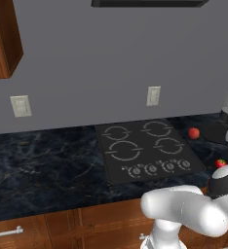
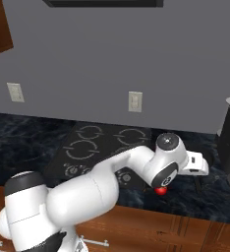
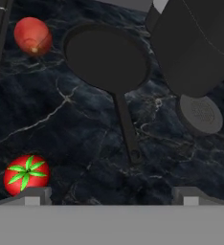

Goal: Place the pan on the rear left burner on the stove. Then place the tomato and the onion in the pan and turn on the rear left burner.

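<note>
While the stove (image 1: 147, 148) at the centre of the left base view stands bare, with the rear left burner (image 1: 117, 132) unoccupied, the hand (image 3: 111, 196) is seen spread wide and holding nothing above the dark marbled tabletop (image 3: 75, 129) to the stove's right. Through the hand view, the pan (image 3: 106, 56) is shown lying at upper centre of the frame, its handle (image 3: 127, 128) running down toward the bottom edge, ending just short of the gap between the two fingertips (image 3: 35, 195). That long axis is nearly in line with the hand's approach, so a grasp on the handle is judged the likely first move. The tomato (image 3: 26, 174) is placed at lower left beside one fingertip, and the onion (image 3: 32, 36) at upper left, close beside the pan's rim.
</note>
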